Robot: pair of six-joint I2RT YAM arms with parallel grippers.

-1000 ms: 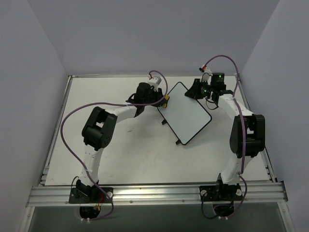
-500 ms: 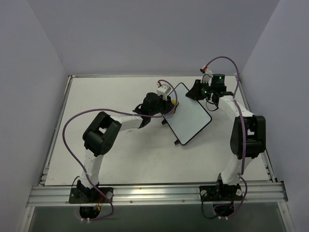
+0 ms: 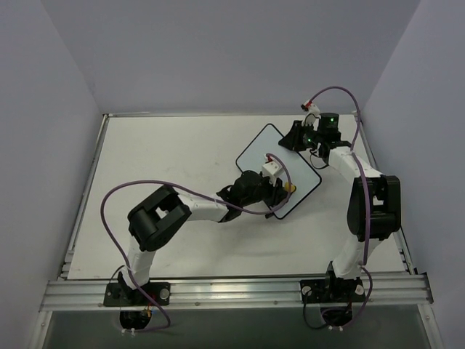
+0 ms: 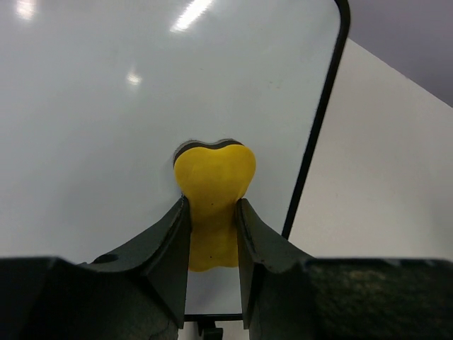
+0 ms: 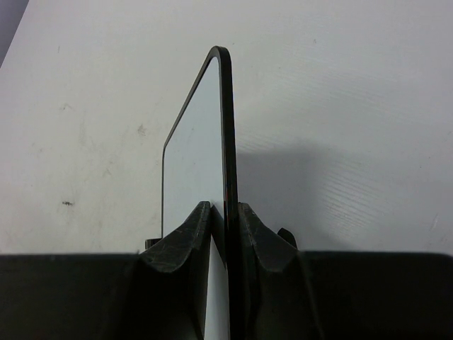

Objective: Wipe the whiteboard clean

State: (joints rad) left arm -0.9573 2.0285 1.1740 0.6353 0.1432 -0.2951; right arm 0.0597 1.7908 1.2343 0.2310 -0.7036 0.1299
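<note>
The whiteboard (image 3: pixel 270 149) lies at an angle on the table, right of the middle, and its white face (image 4: pixel 106 106) shows no marks. My left gripper (image 3: pixel 285 187) is over the board's near right part, shut on a yellow bone-shaped sponge (image 3: pixel 290 189). In the left wrist view the sponge (image 4: pixel 214 173) rests on the white face close to the black frame, between the closed fingers of the left gripper (image 4: pixel 212 205). My right gripper (image 3: pixel 296 137) is at the board's far right edge. It is shut (image 5: pixel 225 207) on the thin edge of the whiteboard (image 5: pixel 187 159).
The white table (image 3: pixel 167 145) has raised edges, with grey walls close on three sides. A metal rail (image 3: pixel 232 291) with both arm bases runs along the near edge. Purple cables loop above each arm.
My left gripper has carried the sponge across the board, from the far left corner to the near right part. The right gripper has stayed on the board's edge.
</note>
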